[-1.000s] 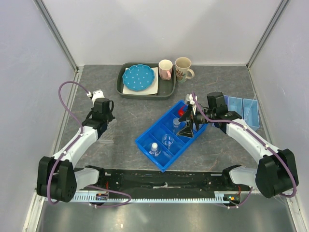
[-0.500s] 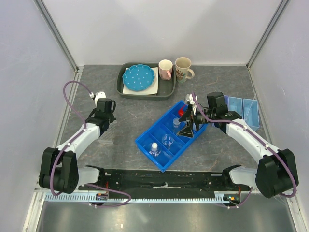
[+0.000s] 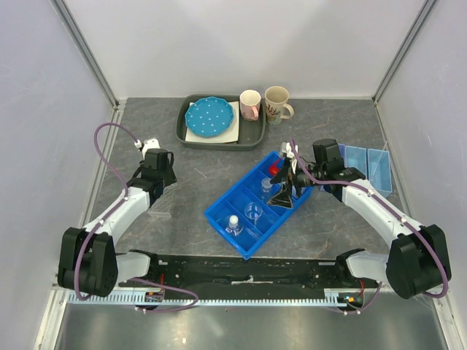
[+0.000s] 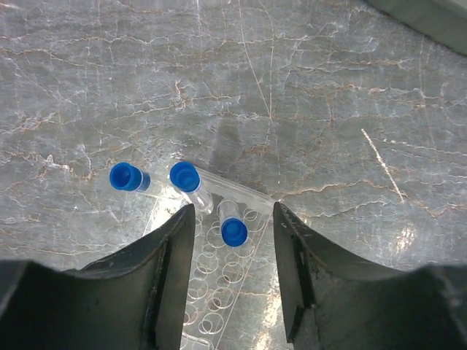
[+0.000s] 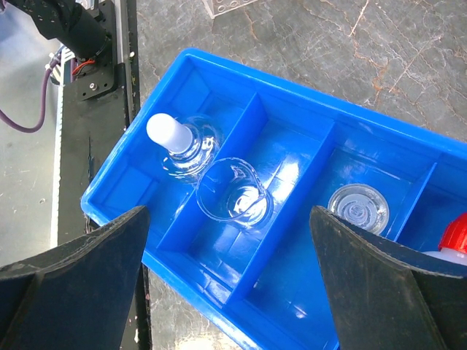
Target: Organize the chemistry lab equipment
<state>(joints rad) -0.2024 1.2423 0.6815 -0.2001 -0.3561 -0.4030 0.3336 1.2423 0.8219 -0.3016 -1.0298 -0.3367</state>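
**Top view.** Blue divided tray (image 3: 219, 213) set diagonally mid-table, just ahead of the arm bases. Inside it, near end to far end: white-capped bottle (image 3: 233, 222), beaker (image 3: 253, 211), glass vial (image 3: 265, 184), red nozzle (image 3: 273, 169) of a squeeze bottle. Right gripper (image 3: 282, 195) poised over the tray's far half, fingers pointing mostly sideways. Left gripper (image 3: 159, 173) well apart from the tray, over a clear rack on the left side. Small blue and purple open bins on the table just right of the right wrist. At the back, outside the lab set: dark tray (image 3: 252, 135) carrying a dotted plate (image 3: 211, 117), with two mugs (image 3: 264, 103) beside it.

**Left wrist.** Fingers spread moderately, gripping nothing. Below them a clear rack (image 4: 219, 292) on the table. Three blue-capped vials (image 4: 186, 177) at the rack's far edge: one upright between the fingers and touching neither, two tilted just beyond, toward the left finger.

**Right wrist.** Fingers spread wide, holding nothing, hanging above the tray. Directly beneath the gap, the beaker alone in its compartment. White-capped bottle in the next compartment toward the arm bases; glass vial one compartment the other way, seen from above. Red nozzle cut off at the frame's right edge. Corner of the clear rack just visible at the top.
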